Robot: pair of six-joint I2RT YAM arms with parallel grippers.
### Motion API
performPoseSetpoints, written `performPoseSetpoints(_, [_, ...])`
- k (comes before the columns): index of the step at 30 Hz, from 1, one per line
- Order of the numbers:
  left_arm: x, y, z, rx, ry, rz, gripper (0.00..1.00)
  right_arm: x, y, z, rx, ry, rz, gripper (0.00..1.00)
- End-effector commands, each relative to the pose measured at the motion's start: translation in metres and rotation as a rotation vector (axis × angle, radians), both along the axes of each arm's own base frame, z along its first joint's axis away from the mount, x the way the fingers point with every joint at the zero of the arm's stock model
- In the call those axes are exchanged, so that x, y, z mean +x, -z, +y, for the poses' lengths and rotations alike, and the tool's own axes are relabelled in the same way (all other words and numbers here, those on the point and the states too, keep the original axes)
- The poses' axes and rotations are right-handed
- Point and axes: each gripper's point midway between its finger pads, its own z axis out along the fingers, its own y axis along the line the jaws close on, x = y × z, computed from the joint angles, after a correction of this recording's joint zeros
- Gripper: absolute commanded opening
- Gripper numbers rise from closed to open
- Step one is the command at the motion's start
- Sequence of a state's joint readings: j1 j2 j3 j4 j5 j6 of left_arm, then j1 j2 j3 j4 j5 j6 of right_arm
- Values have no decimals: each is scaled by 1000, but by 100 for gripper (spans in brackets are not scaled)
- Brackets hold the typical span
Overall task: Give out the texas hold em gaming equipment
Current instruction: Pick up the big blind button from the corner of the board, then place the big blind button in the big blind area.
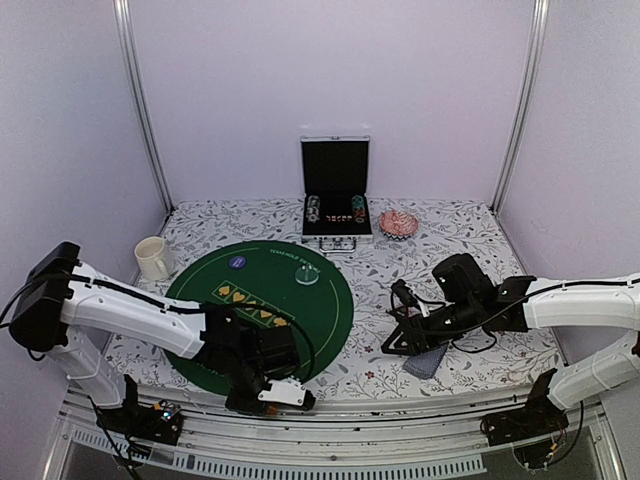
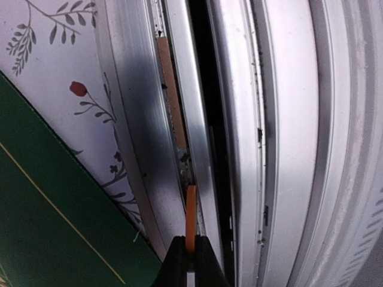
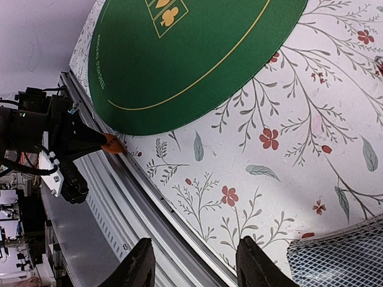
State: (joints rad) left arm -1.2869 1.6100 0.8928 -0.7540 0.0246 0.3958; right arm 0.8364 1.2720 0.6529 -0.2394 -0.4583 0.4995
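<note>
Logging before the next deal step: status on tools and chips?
Left tool shut on orange chip, edge-on over near rail. Right tool open, empty, card deck beside it. Nothing seen between chip and green mat.

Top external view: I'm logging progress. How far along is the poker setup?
Done: a dark blue disc and a pale disc lie on the green felt mat. In hand: the left fingers pinch an orange disc at the table's near edge. To do: the card stack sits undealt on the floral cloth beside the open right fingers, and chips sit in the open case.
</note>
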Motion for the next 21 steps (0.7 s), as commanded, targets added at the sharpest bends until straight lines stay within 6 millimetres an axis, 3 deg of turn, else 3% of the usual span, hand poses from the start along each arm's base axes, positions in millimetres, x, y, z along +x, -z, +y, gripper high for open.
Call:
performPoseSetpoints(1, [-9, -6, -4, -37, 12, 70, 0, 0, 1, 1, 7, -10, -2, 48])
performPoseSetpoints(4, [-16, -9, -3, -43, 16, 110, 0, 0, 1, 1, 6, -10, -1, 48])
performPoseSetpoints(6, [-10, -8, -3, -41, 8, 73, 0, 0, 1, 1, 6, -10, -2, 48])
performPoseSetpoints(9, [18, -24, -13, -72, -43, -60, 0, 0, 0, 1, 7, -8, 0, 48])
performPoseSetpoints(16, [63, -92, -41, -293, -194, -145, 0, 1, -9, 0, 16, -1, -17, 49])
performPoseSetpoints(21, [123, -123, -27, -400, -486, -176, 0, 6, -17, 2, 11, 3, -40, 49])
